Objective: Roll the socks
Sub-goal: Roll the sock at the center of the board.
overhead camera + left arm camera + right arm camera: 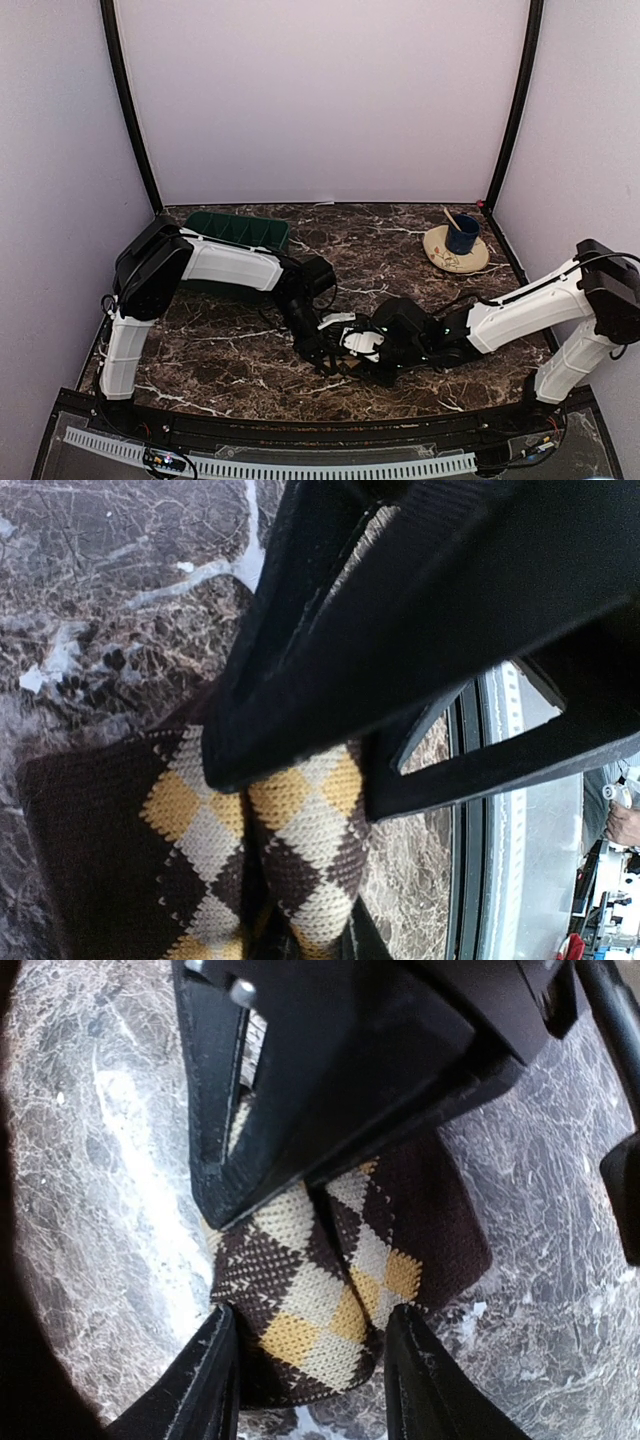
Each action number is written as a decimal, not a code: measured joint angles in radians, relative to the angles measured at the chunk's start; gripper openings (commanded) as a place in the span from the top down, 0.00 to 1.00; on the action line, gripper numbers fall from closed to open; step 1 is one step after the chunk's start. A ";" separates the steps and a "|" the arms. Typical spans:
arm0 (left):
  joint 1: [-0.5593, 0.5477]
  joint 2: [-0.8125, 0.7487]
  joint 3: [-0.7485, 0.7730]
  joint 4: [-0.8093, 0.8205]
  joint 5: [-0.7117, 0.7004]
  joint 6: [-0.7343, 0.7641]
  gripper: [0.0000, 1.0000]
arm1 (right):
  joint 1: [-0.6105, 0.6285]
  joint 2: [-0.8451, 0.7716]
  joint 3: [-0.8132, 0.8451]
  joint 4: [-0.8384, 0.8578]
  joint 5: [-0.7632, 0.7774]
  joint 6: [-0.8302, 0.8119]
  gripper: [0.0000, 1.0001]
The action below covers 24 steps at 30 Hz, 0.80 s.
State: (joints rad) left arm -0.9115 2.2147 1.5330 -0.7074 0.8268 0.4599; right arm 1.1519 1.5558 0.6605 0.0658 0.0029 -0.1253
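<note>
Apparently mid-roll: the brown knitted sock with cream-and-yellow diamonds (320, 1280), by the near edge of the marble tabletop (230, 360), is pinched by the left gripper (300, 775). It is straddled by the right gripper (308, 1360), jaws parted; closing on the roll is likely needed next.

Table (400, 250) – dark brown marble pattern with white veining, glossy. Far left of it: dark green tray (238, 230), long side running left to right. Far right corner: tan plate (478, 262) with a dark blue cup (463, 236) standing on it; a thin wooden stick (451, 218) leans out of the cup toward the left. Tray and plate well apart. Pale walls on three sides, black posts (130, 110) at the back corners. Near edge – white slotted strip (300, 467) below the table.
</note>
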 measured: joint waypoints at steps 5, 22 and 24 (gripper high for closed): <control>0.000 0.001 0.000 -0.002 0.003 0.000 0.93 | 0.000 0.010 0.013 -0.011 -0.011 -0.016 0.60; 0.007 0.009 0.001 -0.009 0.021 -0.005 0.92 | 0.000 0.047 0.034 -0.021 -0.058 -0.010 1.00; 0.007 0.009 0.001 -0.009 0.021 -0.008 0.92 | 0.000 0.046 0.033 -0.022 -0.059 -0.007 1.00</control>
State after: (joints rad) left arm -0.9047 2.2234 1.5341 -0.7162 0.8474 0.4519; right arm 1.1522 1.6016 0.6937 0.0441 -0.0559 -0.1326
